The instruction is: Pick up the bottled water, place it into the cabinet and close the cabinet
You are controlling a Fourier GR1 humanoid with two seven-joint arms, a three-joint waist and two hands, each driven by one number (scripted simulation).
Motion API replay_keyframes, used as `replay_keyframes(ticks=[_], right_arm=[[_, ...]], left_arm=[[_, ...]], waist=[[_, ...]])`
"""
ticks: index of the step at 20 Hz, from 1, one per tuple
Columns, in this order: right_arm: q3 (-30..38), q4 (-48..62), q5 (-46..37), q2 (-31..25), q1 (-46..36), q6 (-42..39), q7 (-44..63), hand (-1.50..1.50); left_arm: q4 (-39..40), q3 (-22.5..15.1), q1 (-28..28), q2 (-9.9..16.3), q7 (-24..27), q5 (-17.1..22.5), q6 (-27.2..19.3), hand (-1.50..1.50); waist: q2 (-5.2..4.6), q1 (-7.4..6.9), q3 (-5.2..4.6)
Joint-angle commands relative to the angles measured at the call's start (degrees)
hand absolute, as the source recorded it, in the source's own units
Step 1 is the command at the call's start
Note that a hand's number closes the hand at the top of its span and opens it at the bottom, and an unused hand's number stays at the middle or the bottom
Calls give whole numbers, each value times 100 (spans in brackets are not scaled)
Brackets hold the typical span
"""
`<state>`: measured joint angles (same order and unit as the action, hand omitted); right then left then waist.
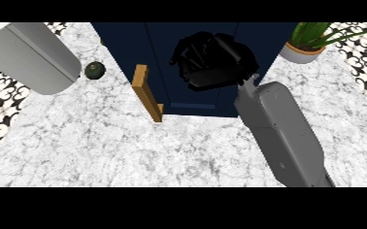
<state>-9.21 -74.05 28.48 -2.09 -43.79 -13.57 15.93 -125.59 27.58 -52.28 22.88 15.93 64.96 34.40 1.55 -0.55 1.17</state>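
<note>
We see our right hand at about twelve o'clock, over the dark blue cabinet. Its fingers are curled, but we cannot tell if they hold the bottled water, because the bottle shows nowhere in this view; perhaps the hand hides it. The wooden door handle is at ten o'clock from the centre. A grey object stands at ten o'clock; our left arm is outside the view. We judge one risk: our forearm may knock the door handle when moving. The avocado and the potted plant are well apart.

Veined marble counter, wooden cabinet handle, glossy black right hand.
</note>
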Motion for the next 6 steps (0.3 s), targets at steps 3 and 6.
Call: replay_keyframes(ticks=[3,6], right_arm=[[73,1035,109,198,-751,148,-295,150],[314,746,250,135,-969,158,164,150]], left_arm=[[-323,-135,120,-55,-233,75,-255,-150],[185,-39,393,24,-191,-22,-115,-150]], waist=[[-218,-244,-114],[-203,-172,-126]])
